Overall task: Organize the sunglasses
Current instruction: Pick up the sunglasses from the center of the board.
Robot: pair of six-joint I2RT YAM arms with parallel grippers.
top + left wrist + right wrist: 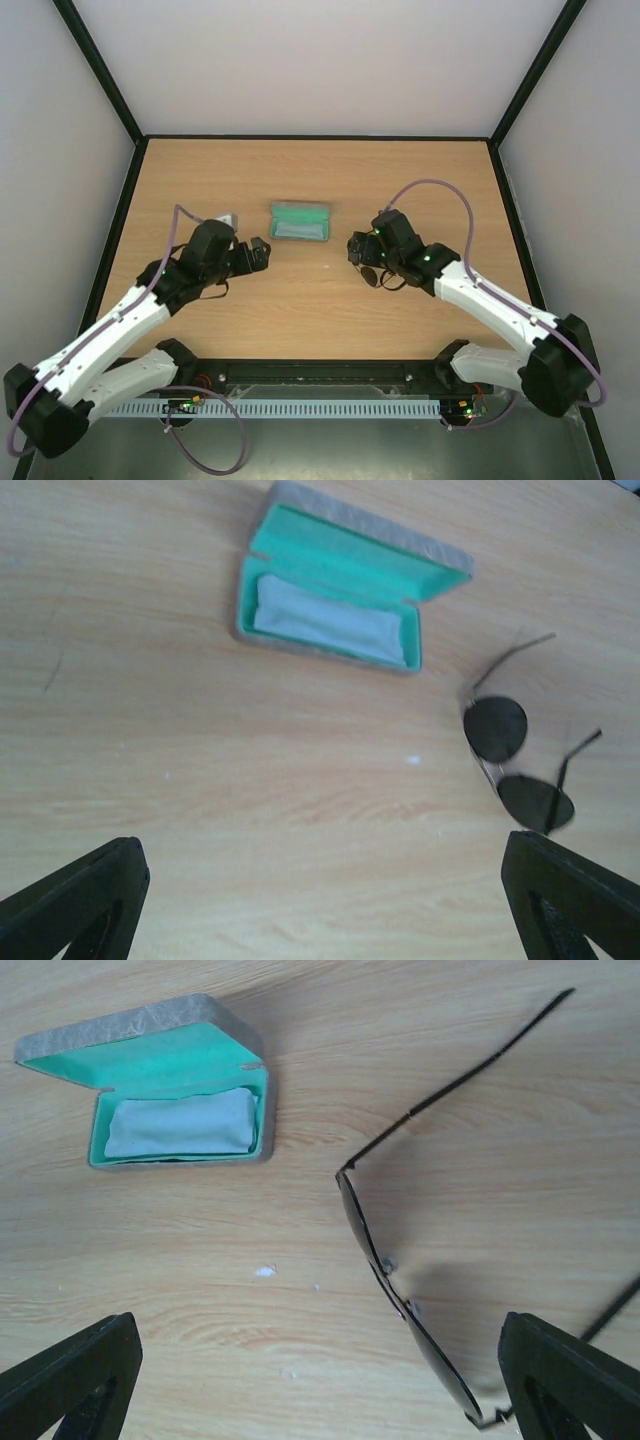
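Note:
The sunglasses [385,1260] lie on the wooden table with their temple arms unfolded, just under my right gripper [320,1385]. That gripper is open and empty, and the frame sits between its fingers, nearer the right fingertip [570,1380]. The sunglasses also show in the left wrist view [497,728] and, partly hidden by the right wrist, in the top view [372,275]. My left gripper [320,910] is open and empty, low over bare table to the left of the sunglasses. In the top view the left gripper [262,252] and right gripper [356,248] face each other.
The grey case [300,221] lies open at mid-table behind both grippers, green lining up, with the light blue cloth [180,1125] inside its lower half. It also shows in the left wrist view [350,590]. Black frame posts and white walls border the table [320,320].

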